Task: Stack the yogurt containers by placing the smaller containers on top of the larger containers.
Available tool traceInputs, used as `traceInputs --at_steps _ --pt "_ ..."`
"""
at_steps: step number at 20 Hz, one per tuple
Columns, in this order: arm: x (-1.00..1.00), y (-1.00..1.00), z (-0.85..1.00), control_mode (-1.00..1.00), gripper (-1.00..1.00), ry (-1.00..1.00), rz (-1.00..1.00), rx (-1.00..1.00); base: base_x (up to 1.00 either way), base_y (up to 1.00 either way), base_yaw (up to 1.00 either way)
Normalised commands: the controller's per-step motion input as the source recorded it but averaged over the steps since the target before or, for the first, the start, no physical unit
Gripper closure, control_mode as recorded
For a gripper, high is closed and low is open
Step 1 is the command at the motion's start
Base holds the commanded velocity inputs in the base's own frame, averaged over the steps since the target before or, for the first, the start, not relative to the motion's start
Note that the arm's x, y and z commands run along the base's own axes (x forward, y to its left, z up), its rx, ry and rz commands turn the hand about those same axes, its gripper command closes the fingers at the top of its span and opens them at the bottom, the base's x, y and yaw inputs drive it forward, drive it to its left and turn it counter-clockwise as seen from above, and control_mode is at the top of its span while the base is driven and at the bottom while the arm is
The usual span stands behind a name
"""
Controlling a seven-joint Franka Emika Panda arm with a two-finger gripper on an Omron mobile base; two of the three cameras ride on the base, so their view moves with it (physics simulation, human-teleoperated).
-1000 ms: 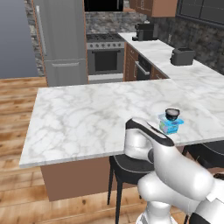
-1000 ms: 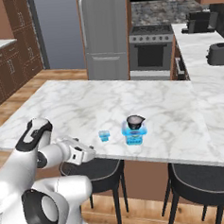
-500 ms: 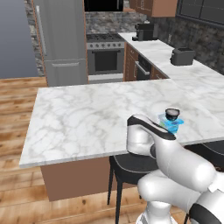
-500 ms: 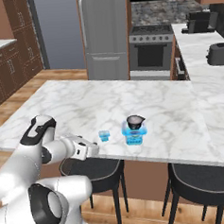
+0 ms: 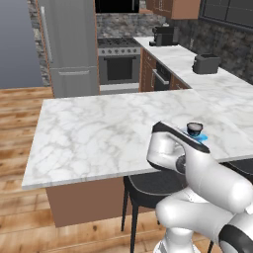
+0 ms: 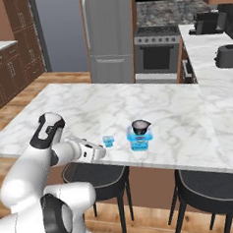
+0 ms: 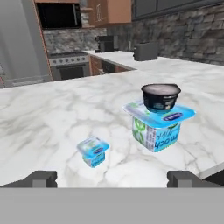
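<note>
The dark round cup (image 7: 161, 96) with its pale top stands on the larger light-blue tub (image 7: 158, 124), which has a green band. This stack is near the marble counter's front edge, also seen as dark cup (image 6: 141, 126) on tub (image 6: 140, 140), and as dark cup (image 5: 194, 128) behind my arm. The tiny light-blue cup (image 7: 93, 151) sits alone on the counter, left of the stack. My gripper (image 7: 112, 179) is open and low at the counter edge, just short of the tiny cup (image 6: 108, 141) with nothing between its fingertips (image 7: 42, 178). The gripper (image 6: 100, 151) points toward it.
Black stools (image 6: 95, 173) stand under the island's (image 6: 63, 107) front edge. A toaster (image 5: 206, 63) and a coffee machine (image 5: 163, 34) sit on the far counter. The stove (image 6: 156, 54) and fridge (image 6: 109, 35) are at the back.
My arm has shifted slightly right and forward toward the tiny cup. The jaws stay open and the containers have not moved.
</note>
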Motion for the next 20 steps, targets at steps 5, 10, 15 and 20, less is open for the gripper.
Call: traceInputs --at_steps 5,10,15,20 --pt "-0.02 0.0 0.0 -1.0 -1.0 0.17 -0.02 -0.04 0.0 0.0 0.0" --pt "-0.01 0.0 0.03 -1.0 -1.0 0.13 -0.03 -0.05 0.0 0.0 0.0" --pt "0.0 0.0 0.08 -1.0 -1.0 0.08 -0.03 -0.06 0.0 0.0 0.0" --pt "0.0 0.0 0.01 -1.0 -1.0 0.06 -0.02 -0.05 0.0 0.0 0.0"
